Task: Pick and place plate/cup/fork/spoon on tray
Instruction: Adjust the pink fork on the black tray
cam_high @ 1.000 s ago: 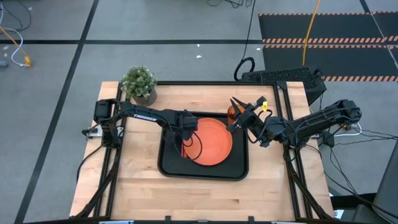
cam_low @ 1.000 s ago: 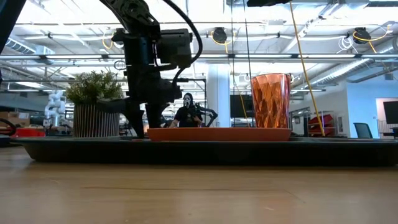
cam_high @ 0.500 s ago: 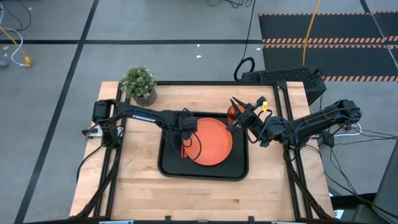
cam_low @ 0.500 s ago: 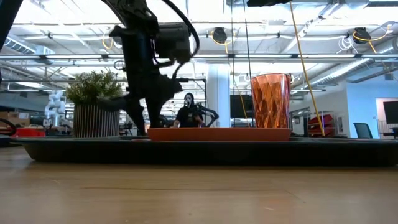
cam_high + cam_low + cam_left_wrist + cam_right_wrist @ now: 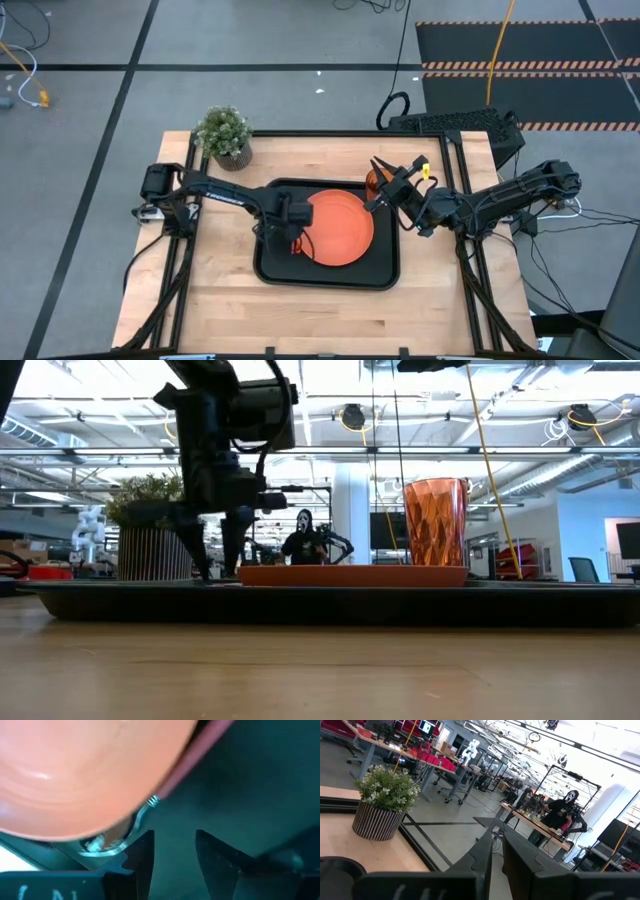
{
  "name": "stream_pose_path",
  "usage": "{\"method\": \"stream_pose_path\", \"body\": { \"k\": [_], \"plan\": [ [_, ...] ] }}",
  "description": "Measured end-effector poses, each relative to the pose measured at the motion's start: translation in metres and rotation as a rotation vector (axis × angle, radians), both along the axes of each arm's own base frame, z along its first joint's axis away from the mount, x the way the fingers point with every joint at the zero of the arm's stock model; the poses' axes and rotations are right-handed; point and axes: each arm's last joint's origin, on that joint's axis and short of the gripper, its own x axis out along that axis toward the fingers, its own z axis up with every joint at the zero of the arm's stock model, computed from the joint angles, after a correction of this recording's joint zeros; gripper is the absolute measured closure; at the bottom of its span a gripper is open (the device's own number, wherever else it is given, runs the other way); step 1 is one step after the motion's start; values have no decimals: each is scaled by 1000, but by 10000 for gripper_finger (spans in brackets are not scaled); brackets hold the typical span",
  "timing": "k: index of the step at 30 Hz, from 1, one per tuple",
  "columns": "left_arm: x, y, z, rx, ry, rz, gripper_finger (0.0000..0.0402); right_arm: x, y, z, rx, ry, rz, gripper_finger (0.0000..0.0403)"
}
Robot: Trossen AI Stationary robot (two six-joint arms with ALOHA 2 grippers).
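Spoon [image 5: 195,755] flat on the tray [image 5: 330,277], just ahead of the left gripper [image 5: 172,855], pink-red handle running along the rim of the plate [image 5: 340,228], metal end tucked by that rim. Fingers of that gripper spread apart, pinching nothing, tips low over the tray floor beside the plate. Plate lying in the tray's middle; cup [image 5: 372,183] upright beyond it, at the tray corner far from this gripper. Right gripper [image 5: 378,165] waiting near the cup. Potted plant [image 5: 224,135] off the tray, well apart from both.
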Motion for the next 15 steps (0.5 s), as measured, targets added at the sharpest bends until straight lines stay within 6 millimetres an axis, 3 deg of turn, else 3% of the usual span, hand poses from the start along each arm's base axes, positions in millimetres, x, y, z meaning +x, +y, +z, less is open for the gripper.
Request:
{"method": "stream_pose_path", "body": {
  "k": [15],
  "plan": [
    [4, 3, -2, 94, -21, -161, 254, 0, 0, 0, 0, 0, 0, 367]
  ]
}}
